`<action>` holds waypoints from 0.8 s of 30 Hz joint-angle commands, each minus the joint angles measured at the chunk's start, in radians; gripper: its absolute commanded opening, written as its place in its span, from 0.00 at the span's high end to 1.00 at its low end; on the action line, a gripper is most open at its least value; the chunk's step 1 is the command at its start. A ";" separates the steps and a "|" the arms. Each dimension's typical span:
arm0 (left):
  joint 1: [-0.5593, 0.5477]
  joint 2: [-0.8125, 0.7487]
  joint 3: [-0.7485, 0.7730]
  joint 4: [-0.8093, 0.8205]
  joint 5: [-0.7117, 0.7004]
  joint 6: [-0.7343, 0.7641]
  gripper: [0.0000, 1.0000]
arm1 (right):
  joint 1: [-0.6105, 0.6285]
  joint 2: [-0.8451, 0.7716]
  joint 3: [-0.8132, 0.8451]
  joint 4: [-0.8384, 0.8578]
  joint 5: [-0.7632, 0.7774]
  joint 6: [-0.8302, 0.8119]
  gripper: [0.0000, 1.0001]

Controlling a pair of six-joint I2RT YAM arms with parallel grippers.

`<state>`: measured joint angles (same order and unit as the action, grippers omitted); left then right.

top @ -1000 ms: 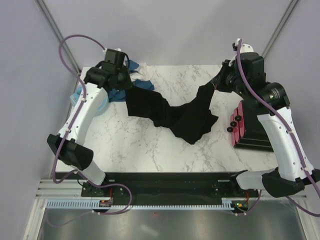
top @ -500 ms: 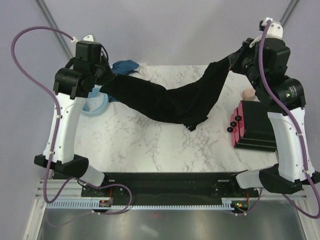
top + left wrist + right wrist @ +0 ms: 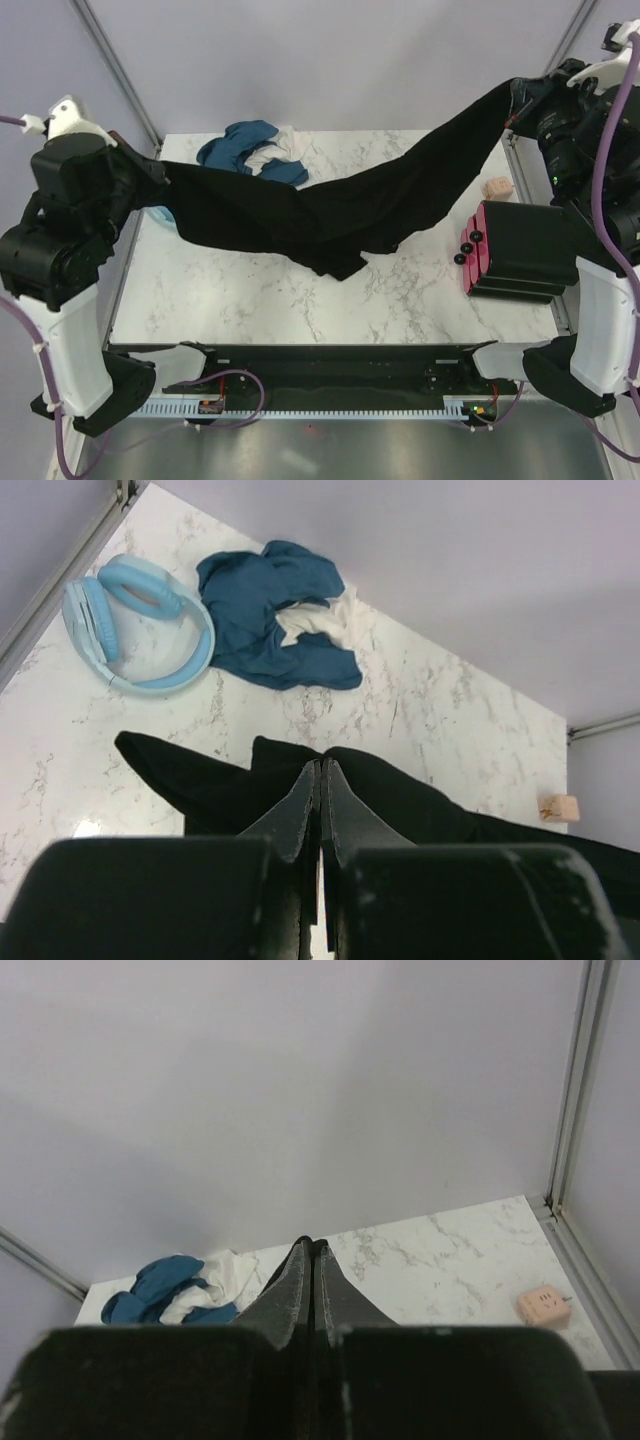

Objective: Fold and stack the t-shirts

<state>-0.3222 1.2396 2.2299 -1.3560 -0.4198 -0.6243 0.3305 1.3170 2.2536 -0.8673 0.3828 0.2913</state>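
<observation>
- My left gripper [image 3: 320, 780] is pinched shut on one end of the black t-shirt [image 3: 330, 215], held up off the left side of the counter [image 3: 300, 300] so the cloth hangs free instead of dragging
- Under it, light blue headphones [image 3: 140, 630] lie by the counter's left edge; I judge the height also spares the shirt from snagging on them
- At the far edge a teal-blue t-shirt [image 3: 245, 150] lies crumpled with a white t-shirt [image 3: 268, 158] bunched into it, both unfolded and waiting their turn
- The black t-shirt spans from one gripper to the other and sags in the middle; I cannot tell whether its lowest fold touches the counter. I take the stretch as a way to open it out before laying it flat
- A small pinkish block [image 3: 497, 187] and a black-and-red case [image 3: 520, 250] sit at the right side, so the shirt should be laid to their left
- My right gripper [image 3: 515, 95] is closed on the shirt's other end, held high past the far right corner to pull the cloth taut
</observation>
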 commanded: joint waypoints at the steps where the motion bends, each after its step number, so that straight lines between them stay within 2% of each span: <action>1: 0.000 -0.012 -0.019 -0.155 -0.007 -0.045 0.98 | -0.004 -0.030 0.032 0.019 0.010 -0.024 1.00; 4: 0.000 -0.022 -0.172 -0.153 0.079 -0.060 0.98 | -0.004 -0.027 0.018 -0.021 -0.030 -0.009 1.00; 7: 0.000 -0.055 -0.408 -0.115 0.200 -0.075 0.98 | -0.005 -0.004 0.017 -0.080 -0.085 0.017 1.00; 10: 0.000 -0.110 -0.763 -0.068 0.308 -0.089 0.98 | -0.004 0.022 -0.011 -0.136 -0.159 0.051 1.00; 12: 0.000 -0.153 -0.887 -0.060 0.351 -0.106 0.98 | -0.004 0.013 -0.052 -0.141 -0.203 0.063 1.00; 13: 0.000 -0.166 -0.999 -0.048 0.360 -0.109 0.98 | -0.004 0.007 -0.102 -0.145 -0.214 0.071 1.00; 19: 0.000 -0.204 -1.277 -0.031 0.445 -0.066 0.98 | -0.004 -0.051 -0.291 -0.188 -0.222 0.074 1.00; 24: -0.011 -0.151 -1.343 -0.008 0.565 0.031 0.98 | -0.004 -0.081 -0.405 -0.197 -0.228 0.095 1.00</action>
<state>-0.3222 1.0607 0.9150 -1.3518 0.0200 -0.6754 0.3298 1.2938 1.8935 -1.0645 0.1684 0.3565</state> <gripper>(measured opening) 0.025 0.010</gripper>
